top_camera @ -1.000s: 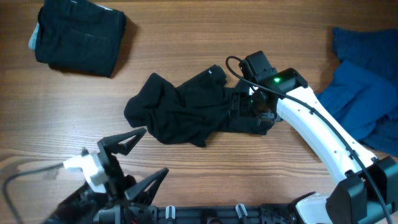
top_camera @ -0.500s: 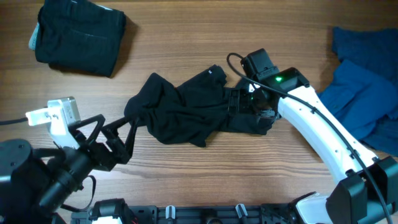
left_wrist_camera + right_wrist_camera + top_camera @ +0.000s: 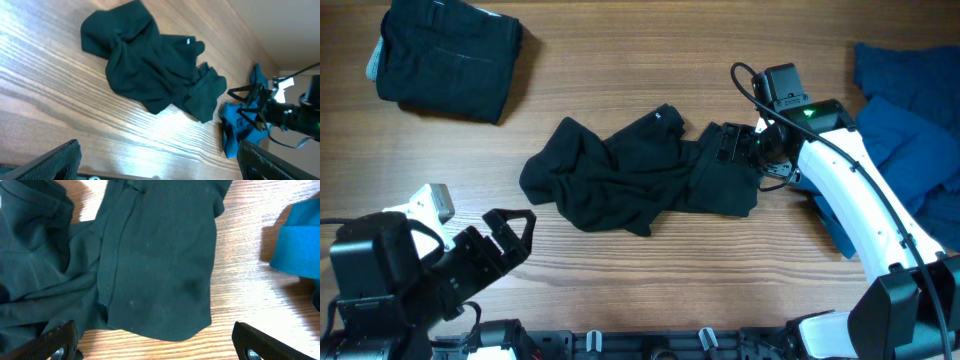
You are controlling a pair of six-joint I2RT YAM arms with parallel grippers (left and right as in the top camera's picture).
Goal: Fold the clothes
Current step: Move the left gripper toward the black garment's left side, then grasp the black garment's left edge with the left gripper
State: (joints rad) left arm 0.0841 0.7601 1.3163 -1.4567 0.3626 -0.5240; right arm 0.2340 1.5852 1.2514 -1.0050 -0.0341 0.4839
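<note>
A crumpled black garment [image 3: 630, 175] lies in the middle of the wooden table; it also shows in the left wrist view [image 3: 150, 67] and the right wrist view [image 3: 150, 265]. My right gripper [image 3: 733, 147] is open and empty, hovering above the garment's right end. My left gripper [image 3: 508, 235] is open and empty near the front left edge, apart from the garment. A folded black garment [image 3: 445, 55] sits at the back left. Blue clothes [image 3: 910, 140] are piled at the right edge.
The blue pile also shows in the left wrist view [image 3: 240, 125] and in the right wrist view [image 3: 297, 245]. Bare wood lies between the black garment and the front edge.
My right gripper has moved to the right and toward the back, still above the garment's right end. My left arm has swung and drawn back toward the front left corner.
</note>
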